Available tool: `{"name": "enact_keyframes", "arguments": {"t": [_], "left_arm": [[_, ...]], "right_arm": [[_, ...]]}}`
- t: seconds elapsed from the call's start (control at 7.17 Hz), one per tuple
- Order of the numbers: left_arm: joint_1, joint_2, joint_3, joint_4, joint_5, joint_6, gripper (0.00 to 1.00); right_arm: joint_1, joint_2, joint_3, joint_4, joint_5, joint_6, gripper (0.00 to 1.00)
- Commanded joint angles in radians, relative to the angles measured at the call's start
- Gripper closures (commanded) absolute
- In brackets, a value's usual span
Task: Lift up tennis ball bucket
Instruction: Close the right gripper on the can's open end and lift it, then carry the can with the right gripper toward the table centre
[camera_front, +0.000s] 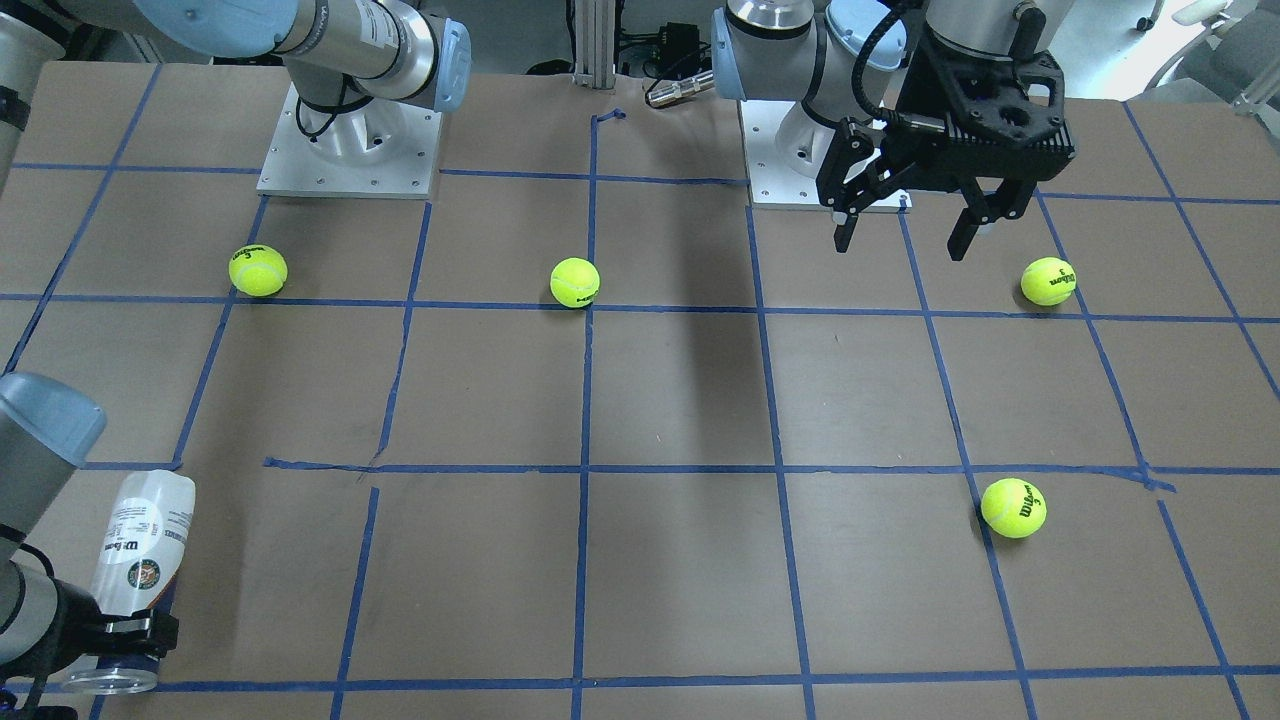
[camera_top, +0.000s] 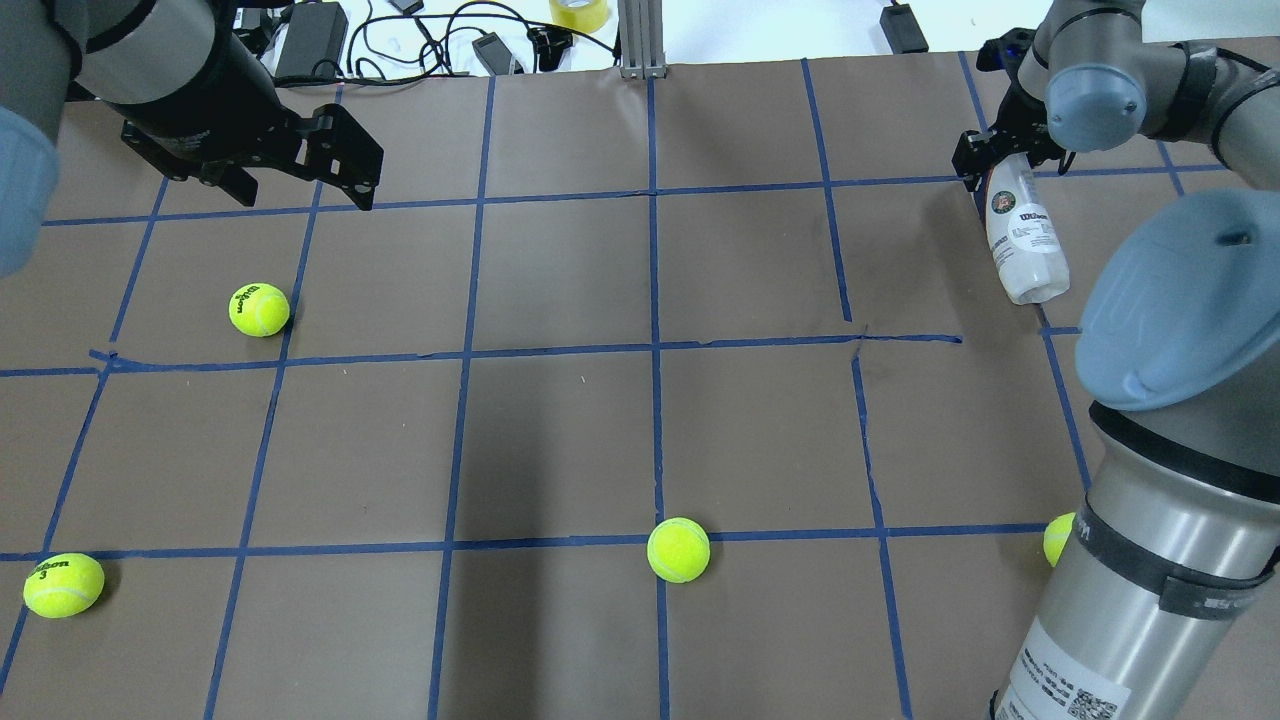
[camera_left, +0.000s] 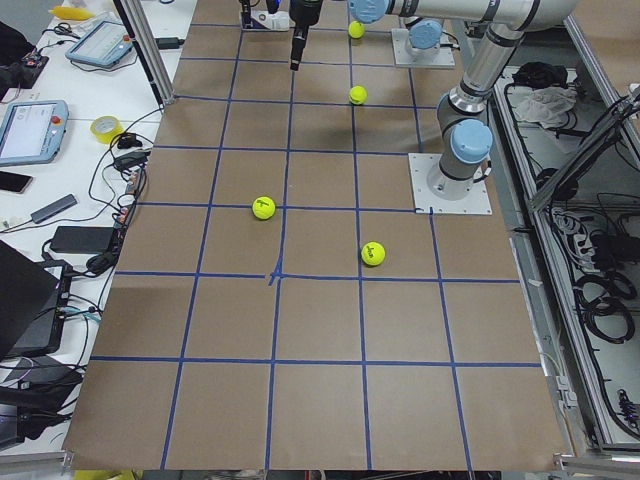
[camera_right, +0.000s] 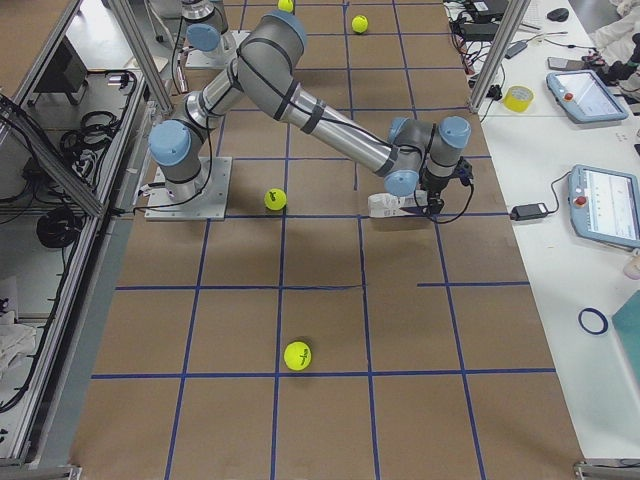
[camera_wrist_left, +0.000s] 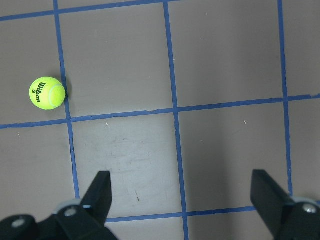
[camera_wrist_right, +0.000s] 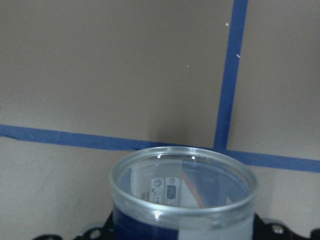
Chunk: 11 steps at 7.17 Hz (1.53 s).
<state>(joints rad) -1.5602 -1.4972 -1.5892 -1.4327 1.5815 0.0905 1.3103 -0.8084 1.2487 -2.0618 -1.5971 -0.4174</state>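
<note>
Right claw (camera_front: 118, 640) grips tennis ball bucket (camera_front: 140, 545), arm outstretched.

We see a brown tabletop (camera_front: 480, 390) gridded with blue tape lines (camera_front: 585, 400). The tennis ball bucket (camera_front: 140, 550) is clear, with a white and navy label and a round green emblem. The tennis balls (camera_front: 575, 282) are yellow-green with black lettering. The left hand (camera_front: 902, 245) and right hand (camera_front: 125, 635) are black.
</note>
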Motion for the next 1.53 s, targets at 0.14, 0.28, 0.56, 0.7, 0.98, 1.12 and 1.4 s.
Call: {"name": "enact_keyframes", "arguments": {"t": [0.14, 0.28, 0.56, 0.7, 0.98, 1.12, 1.4], "left_arm": [[-0.001, 0.0, -0.002, 0.0, -0.001, 0.0, 0.0], [0.0, 0.0, -0.002, 0.0, 0.0, 0.0, 0.0], [-0.001, 0.0, -0.002, 0.0, 0.0, 0.0, 0.0], [-0.001, 0.0, -0.002, 0.0, 0.0, 0.0, 0.0], [-0.001, 0.0, -0.002, 0.0, 0.0, 0.0, 0.0], [-0.001, 0.0, -0.002, -0.002, 0.0, 0.0, 0.0], [-0.001, 0.002, -0.002, -0.002, 0.002, 0.0, 0.0]], "right_arm": [[0.081, -0.064, 0.034, 0.003, 0.049, -0.111, 0.68], [0.102, -0.078, 0.041, 0.002, 0.101, -0.165, 0.72], [0.171, -0.118, 0.047, 0.008, 0.123, -0.225, 0.72], [0.219, -0.147, 0.073, 0.006, 0.123, -0.231, 0.72], [0.291, -0.17, 0.115, -0.004, 0.123, -0.327, 0.72], [0.299, -0.172, 0.121, -0.004, 0.123, -0.337, 0.72], [0.396, -0.19, 0.123, -0.001, 0.143, -0.389, 0.79]]}}
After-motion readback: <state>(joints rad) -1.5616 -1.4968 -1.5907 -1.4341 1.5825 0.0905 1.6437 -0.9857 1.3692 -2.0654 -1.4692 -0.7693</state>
